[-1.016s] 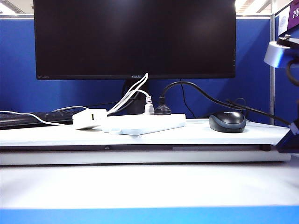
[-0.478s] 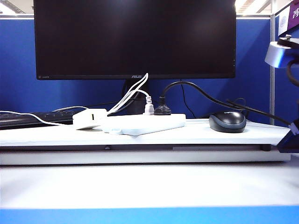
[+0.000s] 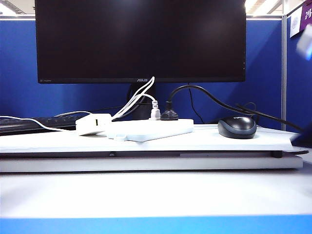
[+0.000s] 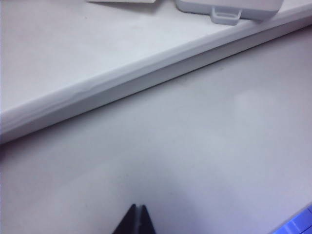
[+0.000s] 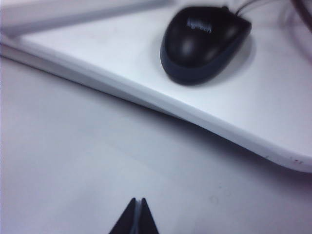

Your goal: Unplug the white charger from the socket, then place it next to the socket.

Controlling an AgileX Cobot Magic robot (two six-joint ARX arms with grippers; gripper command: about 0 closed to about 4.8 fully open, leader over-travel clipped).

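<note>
The white charger (image 3: 92,123) lies flat on the raised white board (image 3: 219,141), close against the left end of the socket (image 3: 151,128), with thin white cables leaving it. A small white plug (image 3: 155,113) and a black plug (image 3: 169,115) stand in the socket. My left gripper (image 4: 138,207) is shut and empty over the lower desk surface, well short of the socket's end with its tab (image 4: 226,15). My right gripper (image 5: 137,200) is also shut and empty, low in front of the board's edge. Neither gripper shows in the exterior view.
A black mouse (image 3: 237,126) sits on the board to the right of the socket, also seen from the right wrist as the mouse (image 5: 204,41). A large dark monitor (image 3: 140,39) stands behind, a black keyboard (image 3: 34,122) at the far left.
The right arm, seen at the exterior view's right edge before, has drawn back almost out of that view; only a blur remains at the top right. Charger and socket have not moved.
</note>
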